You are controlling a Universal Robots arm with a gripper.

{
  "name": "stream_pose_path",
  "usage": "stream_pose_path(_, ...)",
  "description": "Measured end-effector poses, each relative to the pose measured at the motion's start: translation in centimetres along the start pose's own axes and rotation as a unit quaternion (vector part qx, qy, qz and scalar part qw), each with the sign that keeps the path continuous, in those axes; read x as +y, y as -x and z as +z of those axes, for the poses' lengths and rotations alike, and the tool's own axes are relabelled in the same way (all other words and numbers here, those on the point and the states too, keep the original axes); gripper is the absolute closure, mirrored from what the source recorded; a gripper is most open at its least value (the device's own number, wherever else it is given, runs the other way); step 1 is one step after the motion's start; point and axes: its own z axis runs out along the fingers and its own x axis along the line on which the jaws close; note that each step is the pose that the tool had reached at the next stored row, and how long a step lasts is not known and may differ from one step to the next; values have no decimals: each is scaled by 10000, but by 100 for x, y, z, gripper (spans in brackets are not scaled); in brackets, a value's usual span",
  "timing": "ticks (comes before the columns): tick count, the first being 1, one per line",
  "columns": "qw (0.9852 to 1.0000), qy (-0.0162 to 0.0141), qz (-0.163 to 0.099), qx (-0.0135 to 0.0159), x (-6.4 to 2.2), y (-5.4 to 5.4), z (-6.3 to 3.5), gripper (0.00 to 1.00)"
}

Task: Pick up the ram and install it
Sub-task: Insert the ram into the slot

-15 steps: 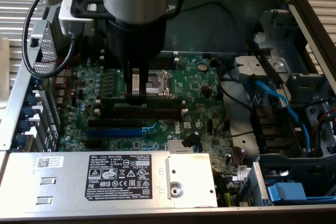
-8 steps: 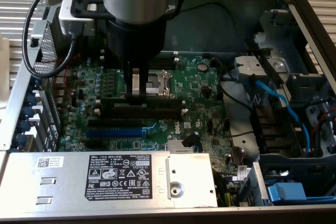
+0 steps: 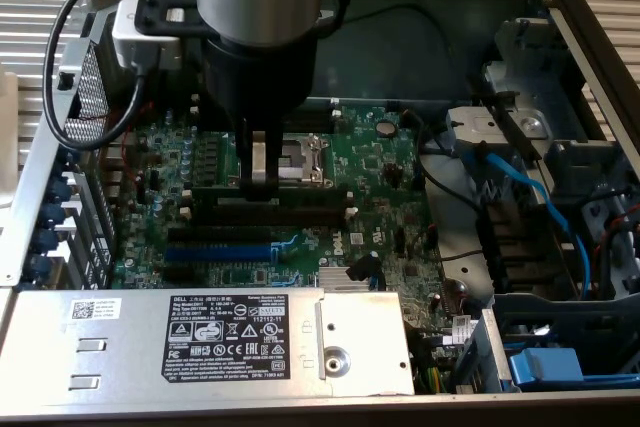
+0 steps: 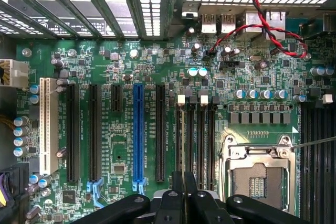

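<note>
My gripper hangs straight down over the green motherboard, its fingers drawn close together. At their tips I see a thin dark strip, the ram, lying lengthwise just above the long black slots. It appears clamped between the fingers. In the wrist view the gripper points at the row of black slots. There the ram sits edge-on and I cannot separate it from the slot beneath.
A blue expansion slot lies beside the black slots, and the metal CPU socket on their other side. A silver power supply fills the case's near edge. Blue cables and drive bays stand at the exterior view's right.
</note>
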Motion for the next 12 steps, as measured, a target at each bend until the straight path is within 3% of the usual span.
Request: stream_pose_path(12,10000,0,0,-1,-1,1,15,88)
